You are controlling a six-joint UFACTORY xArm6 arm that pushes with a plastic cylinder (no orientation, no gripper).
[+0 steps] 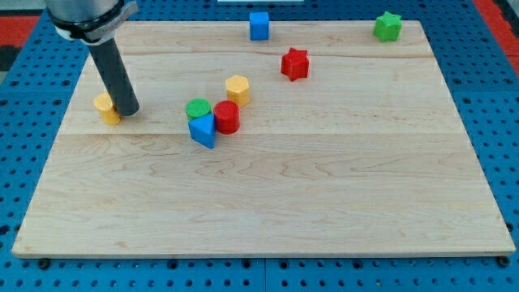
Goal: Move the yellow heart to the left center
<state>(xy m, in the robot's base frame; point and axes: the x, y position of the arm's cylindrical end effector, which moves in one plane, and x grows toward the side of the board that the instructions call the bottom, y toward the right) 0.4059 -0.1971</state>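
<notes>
my tip (pixel 126 109) touches the small yellow heart-shaped block (pixel 105 106) near the wooden bench (pixel 268 203) left edge (no pincer fitted); an over-push risks sliding it off.

Dark rod (grey collar above), my tip (pixel 126 110)

Pale, matt wooden board (pixel 324 203); ridged plastic green cylinder (pixel 198 108); dark smooth rod (pixel 113 73).

Beside my tip (pixel 127 111), dark grey, sits a yellow block (pixel 105 107), perhaps a heart; further off are a green cylinder (pixel 198 109), red cylinder (pixel 227 117), blue wedge (pixel 203 130), yellow hexagon (pixel 237 88), red star (pixel 295 63), blue cube (pixel 259 25), green star (pixel 388 27), on a pale wooden board (pixel 324 186)
</notes>
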